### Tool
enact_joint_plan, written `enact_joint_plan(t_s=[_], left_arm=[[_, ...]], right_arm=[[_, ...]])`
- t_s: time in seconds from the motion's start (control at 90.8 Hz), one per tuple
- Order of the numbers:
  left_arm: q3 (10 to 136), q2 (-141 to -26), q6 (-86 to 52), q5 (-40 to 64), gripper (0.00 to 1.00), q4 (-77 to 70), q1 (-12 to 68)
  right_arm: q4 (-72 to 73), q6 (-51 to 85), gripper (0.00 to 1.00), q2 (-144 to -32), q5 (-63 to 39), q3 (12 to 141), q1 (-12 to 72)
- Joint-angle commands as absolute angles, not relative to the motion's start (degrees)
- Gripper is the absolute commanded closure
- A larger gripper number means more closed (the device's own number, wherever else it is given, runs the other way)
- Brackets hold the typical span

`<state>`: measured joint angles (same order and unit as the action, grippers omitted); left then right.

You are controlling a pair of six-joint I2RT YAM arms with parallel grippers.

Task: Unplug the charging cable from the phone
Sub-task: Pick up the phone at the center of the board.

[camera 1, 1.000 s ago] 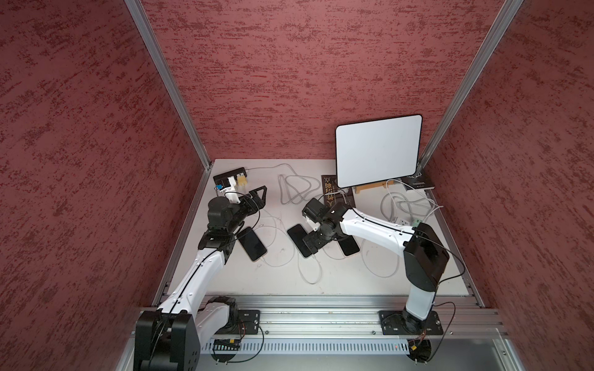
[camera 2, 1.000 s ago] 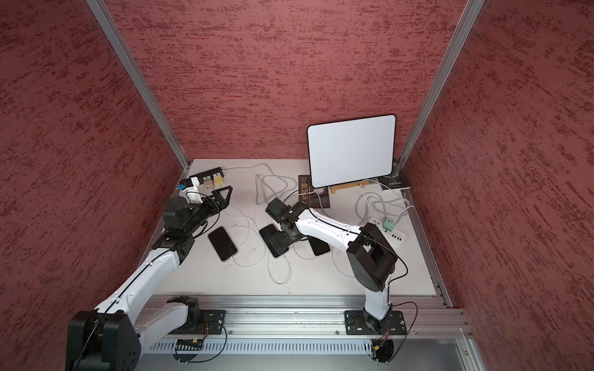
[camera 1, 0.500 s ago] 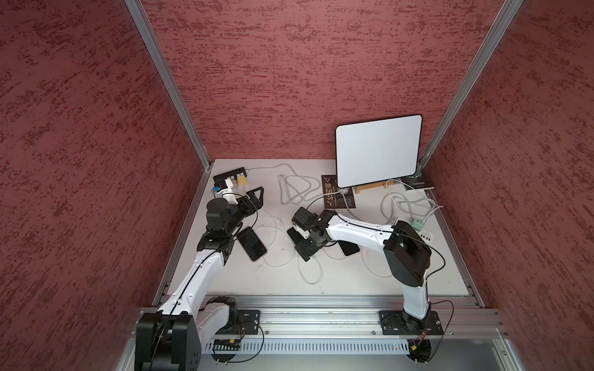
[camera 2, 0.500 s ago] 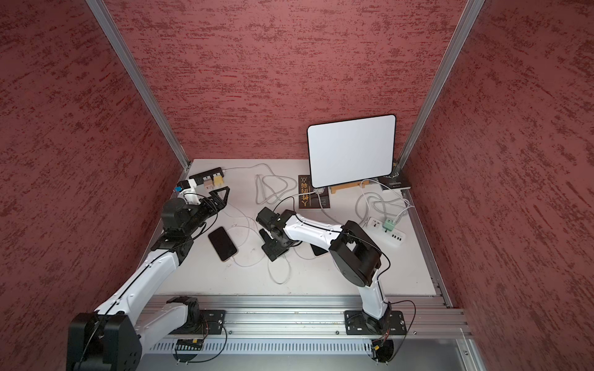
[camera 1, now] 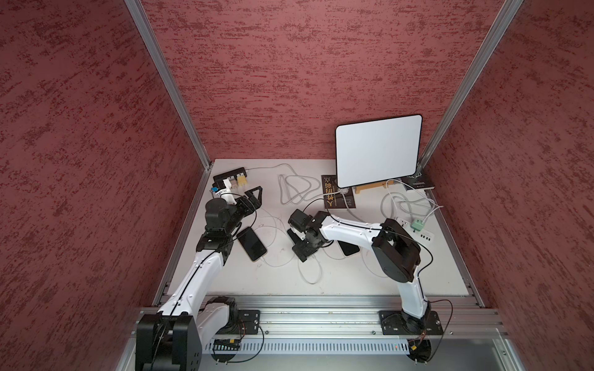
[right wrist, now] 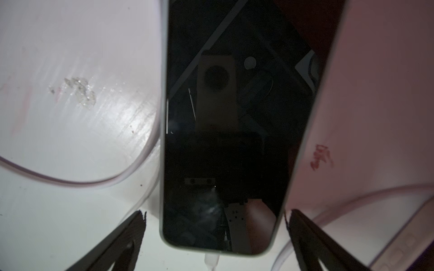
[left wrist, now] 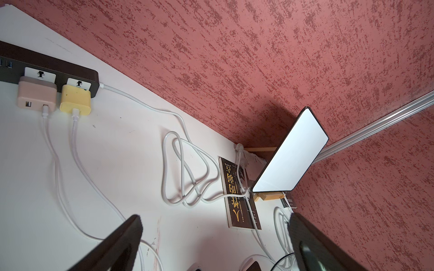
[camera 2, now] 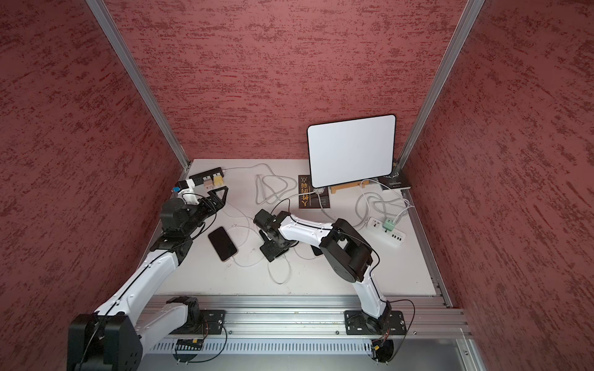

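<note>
As right claw (right wrist: 216, 212) straddles phone (right wrist: 223, 117), spread, seemingly untouching

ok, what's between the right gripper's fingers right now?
The phone: its plug end, with the white charging cable plugged in, lies between the fingers of the open right gripper. The right wrist view shows it.

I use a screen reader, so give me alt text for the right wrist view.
A dark-screened phone lies on a white table, with a white charging cable plugged into its end nearest the camera. The two black fingers of the open right gripper frame that end, one on each side.
</note>
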<state>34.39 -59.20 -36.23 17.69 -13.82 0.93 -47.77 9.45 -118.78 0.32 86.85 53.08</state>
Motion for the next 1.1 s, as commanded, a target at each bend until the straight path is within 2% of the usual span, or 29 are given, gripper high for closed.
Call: enact_joint_plan(t_s=[0.0,0.441,0.959,1.091], left_arm=[[33.4,-58.36,-36.3,17.48,0.0,-13.54,0.29],[33.4,-58.36,-36.51,17.49,0.0,-13.67,-0.15],[33.4,-57.93,-36.81,17.57,0.0,-13.71,-0.44],[33.3,-57.81,-36.68,18.09,0.0,-14.12,-0.44]], right_arm=[[-47.12,10.02,0.02,-119.97,1.78,88.48,53.62],[-47.54,9.54,0.16,-121.99,3.45,89.03,53.62],[-45.12,9.2,0.58,-116.05,6.48,87.99,53.41],[-42.38,10.02,0.64,-112.96,5.05,86.15,52.56]])
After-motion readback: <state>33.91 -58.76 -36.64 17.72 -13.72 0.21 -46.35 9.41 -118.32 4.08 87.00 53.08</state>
